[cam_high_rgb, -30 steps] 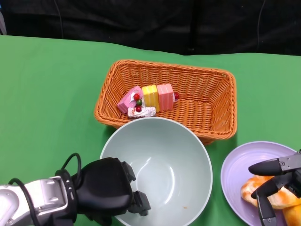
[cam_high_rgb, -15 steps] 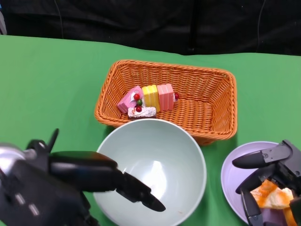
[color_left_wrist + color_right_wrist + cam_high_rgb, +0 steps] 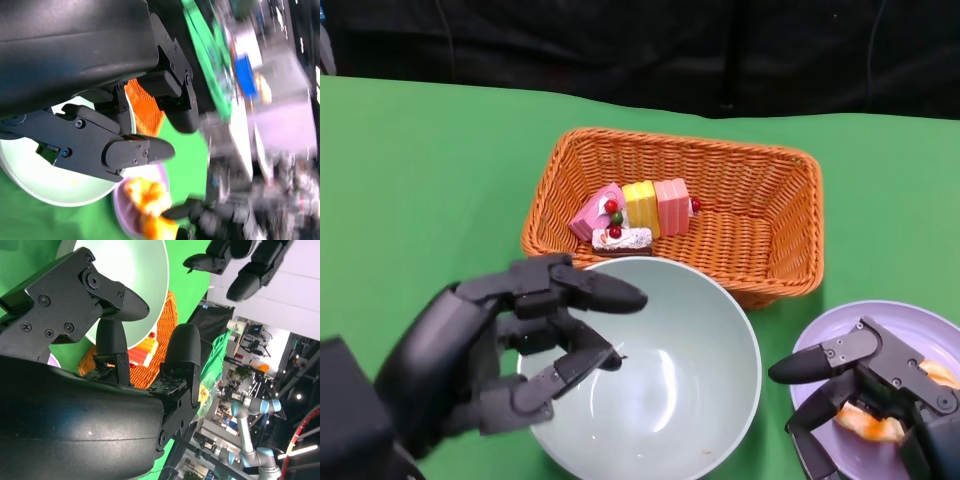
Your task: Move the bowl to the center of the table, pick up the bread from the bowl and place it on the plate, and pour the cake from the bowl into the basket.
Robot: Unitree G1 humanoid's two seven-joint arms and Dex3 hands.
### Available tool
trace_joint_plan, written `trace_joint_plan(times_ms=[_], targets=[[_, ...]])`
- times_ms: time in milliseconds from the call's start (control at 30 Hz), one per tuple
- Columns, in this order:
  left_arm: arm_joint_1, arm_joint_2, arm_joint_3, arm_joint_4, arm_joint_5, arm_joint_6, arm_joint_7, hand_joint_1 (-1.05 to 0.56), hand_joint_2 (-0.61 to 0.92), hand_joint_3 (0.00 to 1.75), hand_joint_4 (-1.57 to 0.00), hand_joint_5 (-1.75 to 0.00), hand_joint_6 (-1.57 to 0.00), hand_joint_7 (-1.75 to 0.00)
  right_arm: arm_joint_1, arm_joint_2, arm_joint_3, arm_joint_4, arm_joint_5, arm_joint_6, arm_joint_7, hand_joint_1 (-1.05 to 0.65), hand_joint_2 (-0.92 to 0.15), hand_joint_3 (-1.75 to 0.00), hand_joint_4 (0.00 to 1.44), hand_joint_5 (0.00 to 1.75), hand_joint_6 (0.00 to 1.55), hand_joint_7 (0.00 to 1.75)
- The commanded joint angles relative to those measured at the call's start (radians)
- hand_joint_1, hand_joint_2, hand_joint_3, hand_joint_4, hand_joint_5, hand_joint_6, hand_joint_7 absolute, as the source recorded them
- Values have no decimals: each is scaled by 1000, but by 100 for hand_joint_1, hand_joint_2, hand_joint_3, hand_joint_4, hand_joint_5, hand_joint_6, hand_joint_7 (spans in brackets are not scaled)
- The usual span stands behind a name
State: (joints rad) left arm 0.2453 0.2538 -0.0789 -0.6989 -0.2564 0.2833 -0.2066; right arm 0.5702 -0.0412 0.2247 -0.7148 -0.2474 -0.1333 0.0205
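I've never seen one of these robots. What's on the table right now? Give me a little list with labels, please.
table cover: green cloth
basket: orange wicker, holds the cake pieces
bowl: pale green, nothing in it, in front of the basket
plate: purple, carries the bread
left hand: raised over the bowl's rim, fingers spread, holding nothing
right hand: above the plate, fingers apart, over the bread
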Motion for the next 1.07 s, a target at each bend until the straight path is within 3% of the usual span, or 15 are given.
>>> trace_joint_plan(times_ms=[33, 100, 200, 333, 367, 433, 600, 800, 1067], targets=[[84, -60, -27, -42, 30, 40, 81, -10, 54, 113, -62, -162, -56, -131, 13, 2, 15, 6, 12, 9, -4, -9, -46, -109, 57, 139, 55, 113], [162, -115, -46, -54, -3, 59, 110, -5, 54, 121, -60, -170, -54, -138, 19, 0, 20, 9, 19, 5, -4, -7, -45, -112, 60, 140, 58, 113], [202, -145, -56, -62, -8, 67, 123, -1, 55, 127, -60, -174, -54, -143, 23, -2, 22, 11, 23, 0, -5, -6, -44, -114, 63, 140, 61, 113], [245, -148, -87, 11, 81, -75, 107, 1, 54, 129, -70, -175, -61, -151, 20, 0, 17, 44, 41, -53, -17, -2, -40, -126, 69, 141, 67, 117], [243, -153, -83, 69, 100, -176, 93, 1, 54, 130, -71, -175, -61, -152, 23, 3, 12, 63, 47, -91, -28, -1, -40, -127, 69, 141, 68, 117], [238, -161, -76, 166, 133, -347, 75, 8, 51, 140, -85, -175, -69, -169, 26, 5, 4, 96, 57, -153, -44, 3, -38, -144, 80, 151, 77, 125], [234, -170, -66, 286, 160, -554, 62, 10, 47, 145, -95, -175, -78, -175, 28, -2, -8, 148, 41, -231, -69, 2, -31, -165, 88, 173, 81, 147], [224, -165, -57, 327, 156, -606, 46, 8, 46, 146, -97, -175, -80, -175, 17, -4, -9, 175, 62, -243, -64, 5, -26, -173, 90, 175, 80, 159], [212, -171, -61, 335, 147, -604, 31, 12, 41, 153, -98, -175, -80, -175, 0, -7, -28, 199, 64, -273, -60, 6, -23, -174, 90, 175, 79, 159]])
